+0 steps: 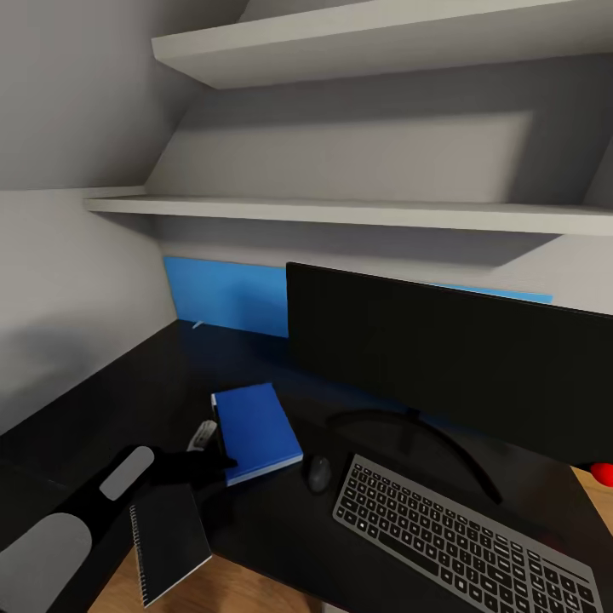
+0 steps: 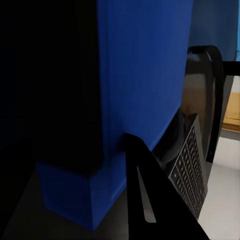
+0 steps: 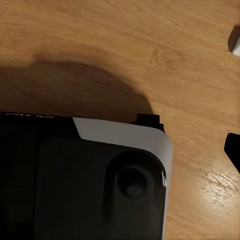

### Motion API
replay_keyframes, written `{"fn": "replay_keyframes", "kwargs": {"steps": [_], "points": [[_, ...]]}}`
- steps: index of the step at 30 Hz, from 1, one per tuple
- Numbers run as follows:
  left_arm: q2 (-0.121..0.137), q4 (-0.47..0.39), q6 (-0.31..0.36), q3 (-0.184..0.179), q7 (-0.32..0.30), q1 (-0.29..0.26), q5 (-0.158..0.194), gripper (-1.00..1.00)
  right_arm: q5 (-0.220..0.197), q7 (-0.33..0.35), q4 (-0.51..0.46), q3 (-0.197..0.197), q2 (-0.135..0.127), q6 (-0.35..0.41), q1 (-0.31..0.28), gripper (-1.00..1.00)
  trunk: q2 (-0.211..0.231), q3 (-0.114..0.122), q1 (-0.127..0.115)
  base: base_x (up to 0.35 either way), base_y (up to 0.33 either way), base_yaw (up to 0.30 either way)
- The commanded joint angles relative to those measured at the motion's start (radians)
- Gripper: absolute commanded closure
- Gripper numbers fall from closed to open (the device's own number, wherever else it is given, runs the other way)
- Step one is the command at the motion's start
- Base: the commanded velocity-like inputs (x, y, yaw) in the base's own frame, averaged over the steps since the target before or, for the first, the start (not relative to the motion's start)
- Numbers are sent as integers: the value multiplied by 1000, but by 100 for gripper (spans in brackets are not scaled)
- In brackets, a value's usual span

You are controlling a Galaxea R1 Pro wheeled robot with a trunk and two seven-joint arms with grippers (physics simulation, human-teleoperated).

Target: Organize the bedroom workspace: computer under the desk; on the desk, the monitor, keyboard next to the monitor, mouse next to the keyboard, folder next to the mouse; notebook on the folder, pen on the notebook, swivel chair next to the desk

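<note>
Black desk (image 1: 128,392): left gripper (image 1: 213,455) at blue folder's (image 1: 255,430) spine, grip unclear; mouse (image 1: 319,472), keyboard (image 1: 464,545), monitor (image 1: 451,362) beside.

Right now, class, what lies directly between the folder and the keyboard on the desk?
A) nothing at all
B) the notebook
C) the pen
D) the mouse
D: in the head view the mouse sits on the desk with the folder on one side and the keyboard on the other; the notebook lies on the folder's far side, at the desk's edge.
</note>
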Motion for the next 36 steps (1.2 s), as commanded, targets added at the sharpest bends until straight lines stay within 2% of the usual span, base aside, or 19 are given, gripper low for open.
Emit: {"fn": "replay_keyframes", "kwargs": {"steps": [1,9,20,21,36], "points": [[0,0,-1,-5,-9,-1,-7,100,-9,-1,-3,5,-1,3,0,-100,-1,-1,0,0,0,0],[-16,2,-1,-9,0,-1,-19,100,-9,-1,-3,5,-1,4,1,-100,-1,-1,0,0,0,0],[-17,3,-1,-10,-1,-1,-22,100,-9,-1,-3,5,-1,5,0,-100,-1,-1,0,0,0,0],[-17,3,-1,-10,0,-1,-22,-100,-9,-1,-3,5,-1,5,0,-100,-1,-1,0,0,0,0],[-19,2,-2,-11,-1,-1,-22,-100,-9,-1,-3,5,-1,5,1,-100,-1,-1,0,0,0,0]]}}
